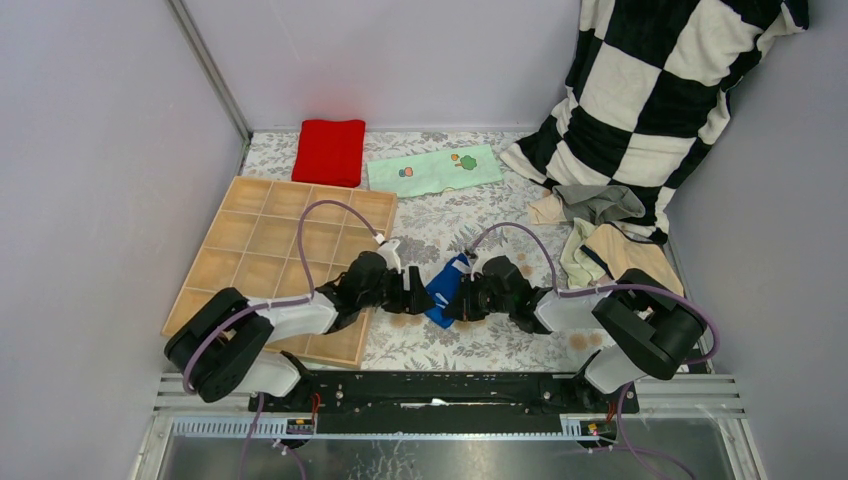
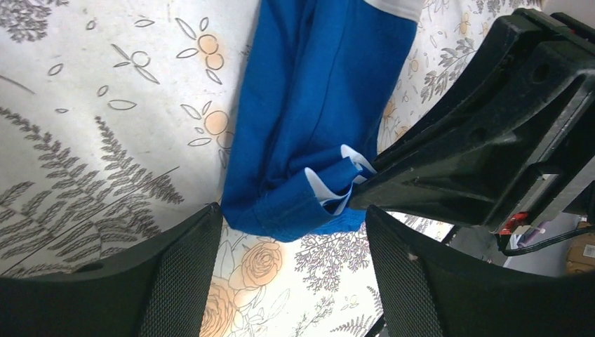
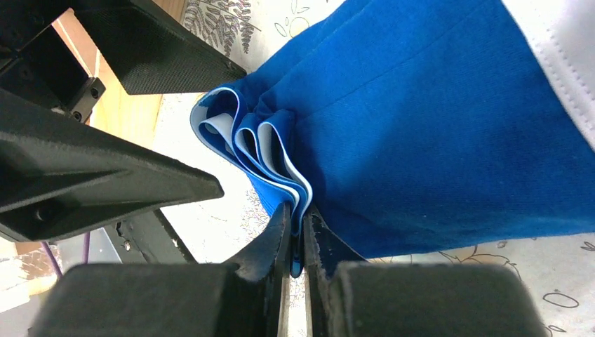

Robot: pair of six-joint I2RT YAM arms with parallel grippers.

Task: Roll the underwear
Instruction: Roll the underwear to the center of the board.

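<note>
At the near edge a black mounting rail (image 1: 430,388) carries both arms. Just beyond it, on the floral tablecloth (image 1: 440,225), the right gripper (image 1: 458,300) is clenched on the folded edge of the blue underwear (image 1: 444,285). The left gripper (image 1: 414,298) stands spread wide either side of one end of it. A wooden grid tray (image 1: 262,235) lies left, and more briefs (image 1: 600,230) are heaped right. Farther back are a red cloth (image 1: 329,150), a mint cloth (image 1: 433,170) and a checkered cloth (image 1: 650,90), against grey walls (image 1: 400,50).
</note>
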